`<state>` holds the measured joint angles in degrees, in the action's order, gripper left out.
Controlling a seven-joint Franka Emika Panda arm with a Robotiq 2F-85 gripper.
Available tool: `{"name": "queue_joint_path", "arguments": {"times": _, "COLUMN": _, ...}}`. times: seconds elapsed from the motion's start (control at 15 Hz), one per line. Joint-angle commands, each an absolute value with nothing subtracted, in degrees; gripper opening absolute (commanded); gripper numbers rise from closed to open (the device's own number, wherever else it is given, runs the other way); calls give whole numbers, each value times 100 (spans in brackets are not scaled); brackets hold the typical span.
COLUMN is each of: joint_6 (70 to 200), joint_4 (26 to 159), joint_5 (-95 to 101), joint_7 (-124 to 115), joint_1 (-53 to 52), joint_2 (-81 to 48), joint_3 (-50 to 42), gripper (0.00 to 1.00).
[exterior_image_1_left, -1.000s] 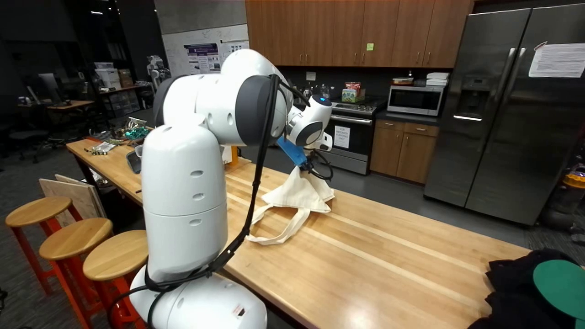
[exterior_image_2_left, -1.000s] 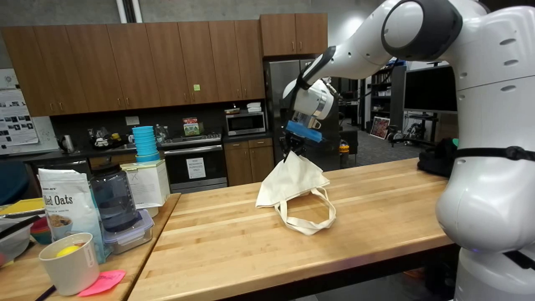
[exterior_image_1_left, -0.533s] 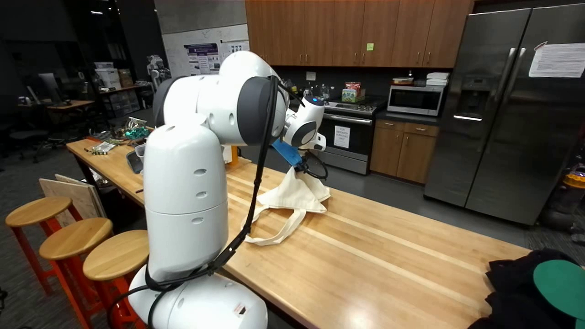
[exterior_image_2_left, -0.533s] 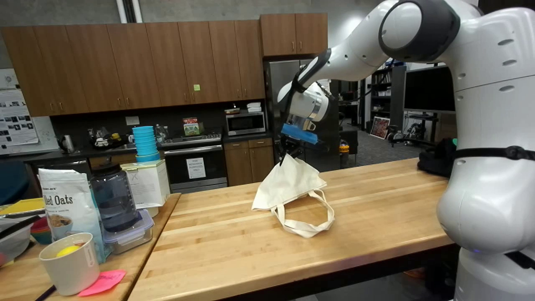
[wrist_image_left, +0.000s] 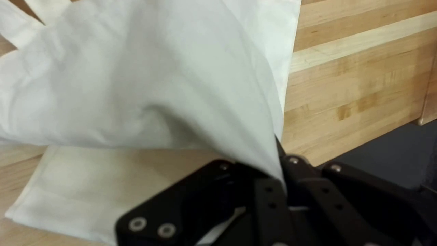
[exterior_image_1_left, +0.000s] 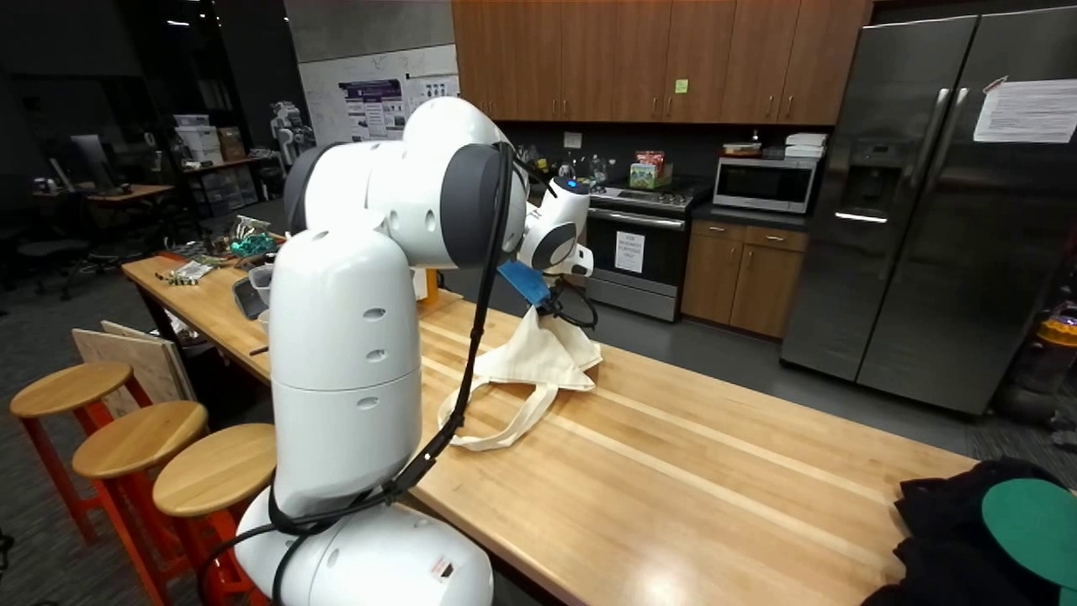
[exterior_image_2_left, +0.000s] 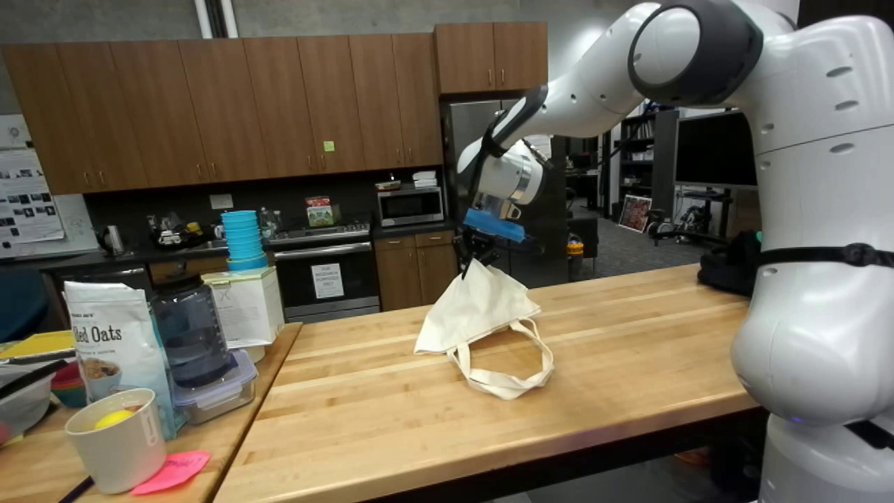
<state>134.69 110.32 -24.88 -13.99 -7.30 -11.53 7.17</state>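
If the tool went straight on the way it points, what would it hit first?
Likely the draped cream tote bag that the tool grips, then the wooden tabletop below; how much of the bag lies in line is unclear.

The tote bag (exterior_image_2_left: 478, 307) is soft matt cloth. The tool (exterior_image_2_left: 469, 264) looks smooth and matt, with shiny metal fasteners (wrist_image_left: 137, 224). The arm (exterior_image_1_left: 341, 421) is smooth and glossy, like moulded plastic. Smooth wood with a slight sheen forms the worktop (exterior_image_2_left: 419, 433). The refrigerator (exterior_image_1_left: 951, 236) is softly reflective metal, the cupboards (exterior_image_2_left: 216, 112) satin wood grain, the mug (exterior_image_2_left: 115, 450) smooth and matt.
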Motion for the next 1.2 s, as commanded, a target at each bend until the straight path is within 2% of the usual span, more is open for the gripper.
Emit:
{"name": "queue_joint_path", "arguments": {"times": 0.0, "joint_6": 13368, "joint_4": 10885, "joint_5": -2359, "joint_7": -1560, "joint_1": -731, "joint_2": -1188, "joint_3": 704, "gripper": 1}}
{"name": "queue_joint_path", "arguments": {"times": 1.13, "joint_6": 13370, "joint_4": 10862, "joint_5": -2778, "joint_7": -1370, "joint_1": -383, "joint_2": -1064, "joint_3": 599, "gripper": 1}}
